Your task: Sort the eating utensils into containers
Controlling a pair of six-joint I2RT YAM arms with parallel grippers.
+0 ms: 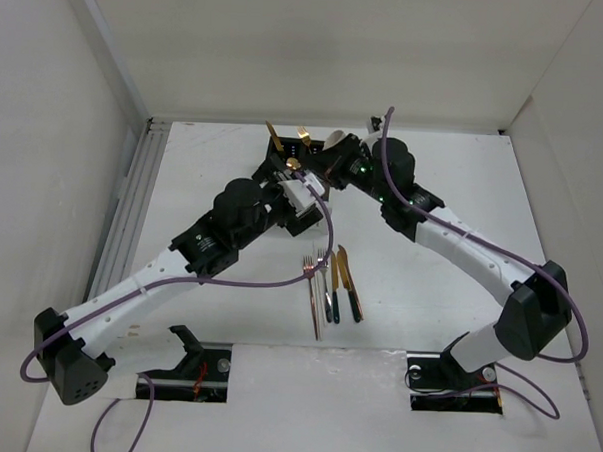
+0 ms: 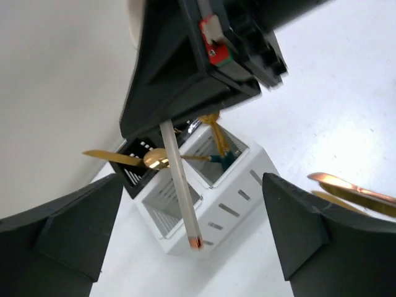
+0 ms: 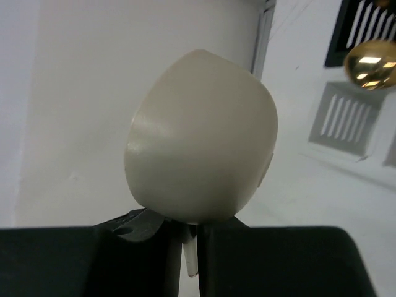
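Observation:
My right gripper [image 3: 192, 238] is shut on the neck of the cream spoon [image 3: 201, 139], bowl up. In the left wrist view the right gripper [image 2: 204, 62] hangs overhead. The spoon's pale handle [image 2: 179, 185] points down, and its copper tip is at the front rim of the white holder [image 2: 238, 201]. The black holder [image 2: 131, 166] stands behind it with gold utensils [image 2: 156, 159]. A teal-handled fork [image 2: 218, 148] stands in the white holder. My left gripper [image 2: 192, 260] is open and empty in front of the white holder. In the top view both grippers meet at the holders [image 1: 289, 170].
Several loose forks and knives [image 1: 331, 282] lie side by side on the table between the arms, also at the right edge of the left wrist view [image 2: 352, 189]. White walls enclose the table on three sides, and a metal rail [image 1: 133, 194] runs along the left.

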